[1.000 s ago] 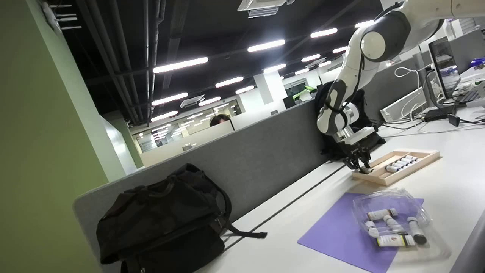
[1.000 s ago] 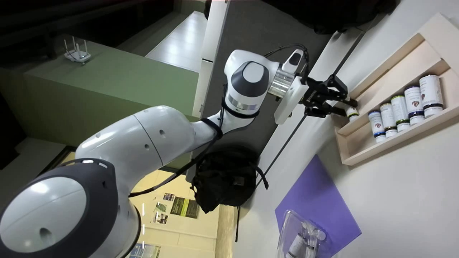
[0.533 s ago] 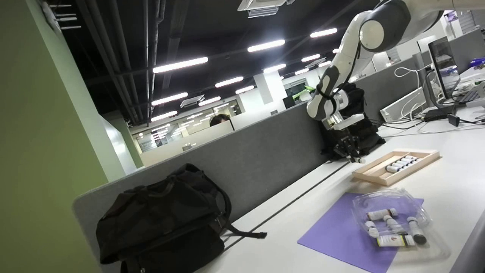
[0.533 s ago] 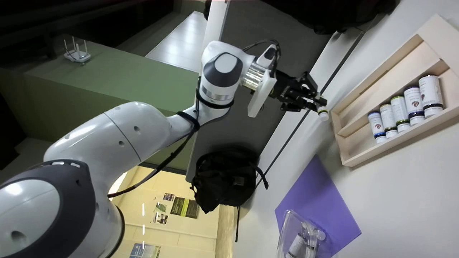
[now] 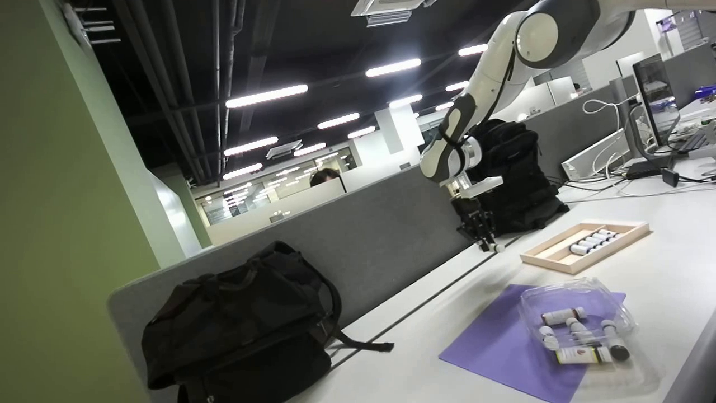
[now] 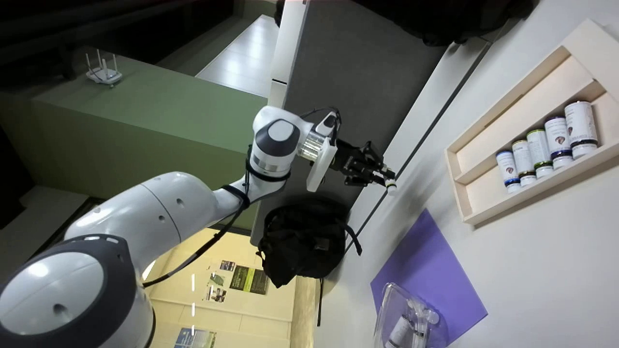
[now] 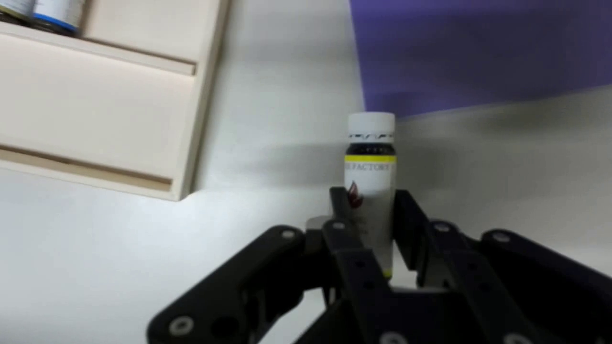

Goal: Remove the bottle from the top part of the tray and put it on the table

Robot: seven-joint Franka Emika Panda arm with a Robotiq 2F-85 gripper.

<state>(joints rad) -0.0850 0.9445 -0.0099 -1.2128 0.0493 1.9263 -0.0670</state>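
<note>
Hand (image 7: 369,204) is pinching the bottle (image 7: 370,176) from both sides, its fingers (image 7: 411,224) standing narrow and touching it. The bottle is hanging roughly sideways, seemingly clear of the desk (image 7: 95,263), outside the tray (image 7: 95,100) and near a corner of the purple sheet (image 7: 478,52). Its round body could be rolling away if the hand is releasing too high; landing across the dark seam (image 6: 435,121) could be tipping it.

Grey partitions (image 5: 363,252) and a monitor (image 5: 655,98) mark an office.
</note>
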